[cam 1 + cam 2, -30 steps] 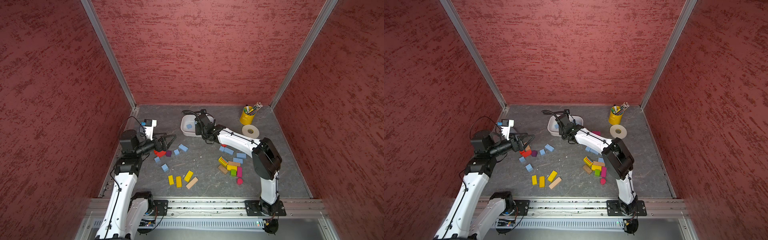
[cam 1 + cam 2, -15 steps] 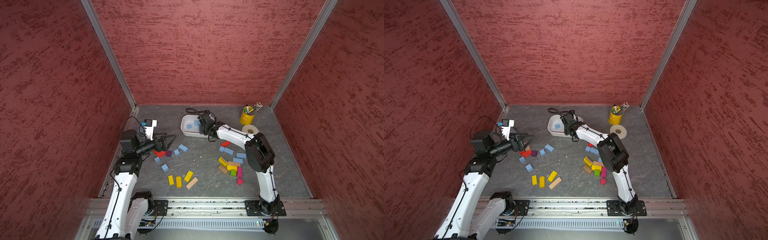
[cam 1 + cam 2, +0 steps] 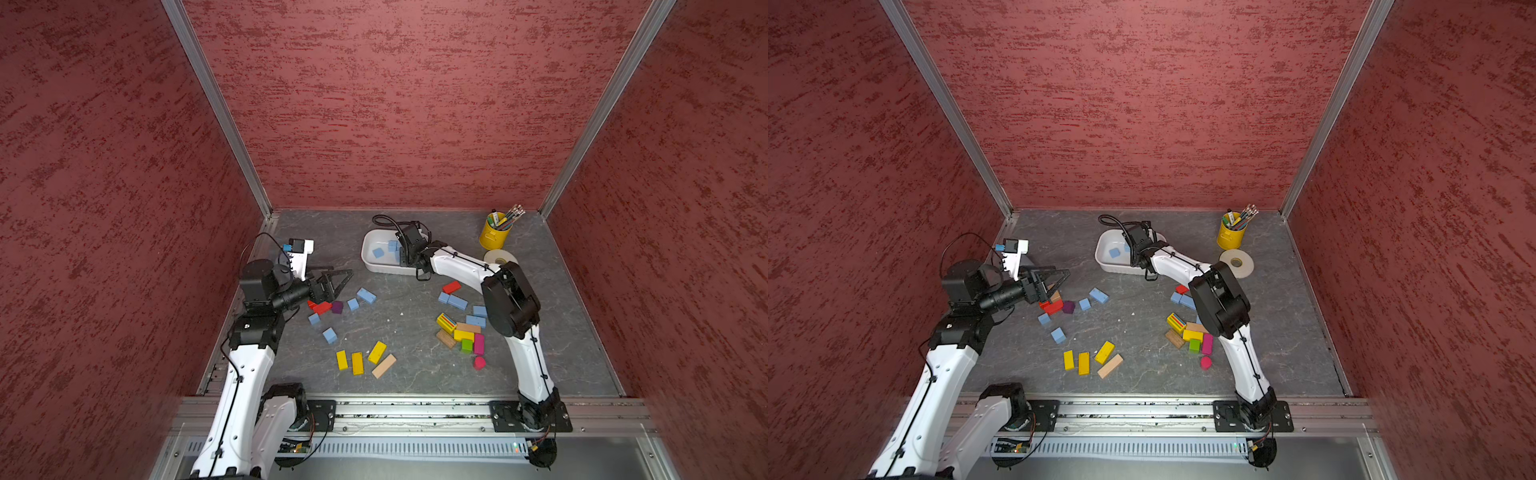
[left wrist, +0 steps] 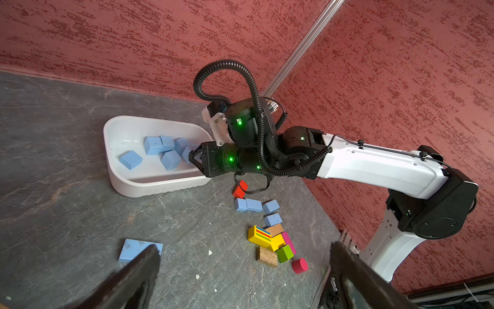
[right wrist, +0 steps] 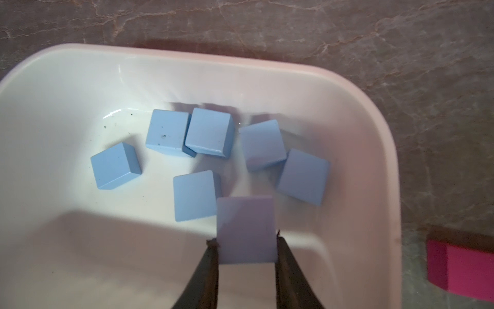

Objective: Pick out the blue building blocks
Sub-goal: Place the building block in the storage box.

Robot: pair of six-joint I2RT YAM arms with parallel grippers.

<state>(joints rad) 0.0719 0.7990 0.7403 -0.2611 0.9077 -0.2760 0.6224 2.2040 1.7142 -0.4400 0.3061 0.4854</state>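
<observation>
My right gripper [image 5: 246, 240] is shut on a light blue building block [image 5: 246, 227] and holds it over the white tub [image 5: 80, 67]. Several blue cubes [image 5: 208, 132] lie in that tub [image 3: 365, 253]. More blue blocks lie loose on the table, one group at the left [image 3: 366, 295] and one at the right [image 3: 457, 302]. My left gripper [image 3: 338, 276] hangs wide open and empty above the left group. In the left wrist view a flat blue brick [image 4: 133, 248] shows beside one finger of the left gripper [image 4: 244, 248].
Yellow blocks [image 3: 357, 363] and a wood block [image 3: 383, 365] lie near the front. A mixed coloured pile [image 3: 463, 334] sits under the right arm. Red and purple blocks [image 3: 337, 307] lie below the left gripper. A yellow pencil cup [image 3: 494, 235] and tape roll [image 3: 500, 257] stand at the back right.
The right arm's elbow has swung left toward the tub, while its gripper stays over the tub with the blue block. The left arm has not moved.
</observation>
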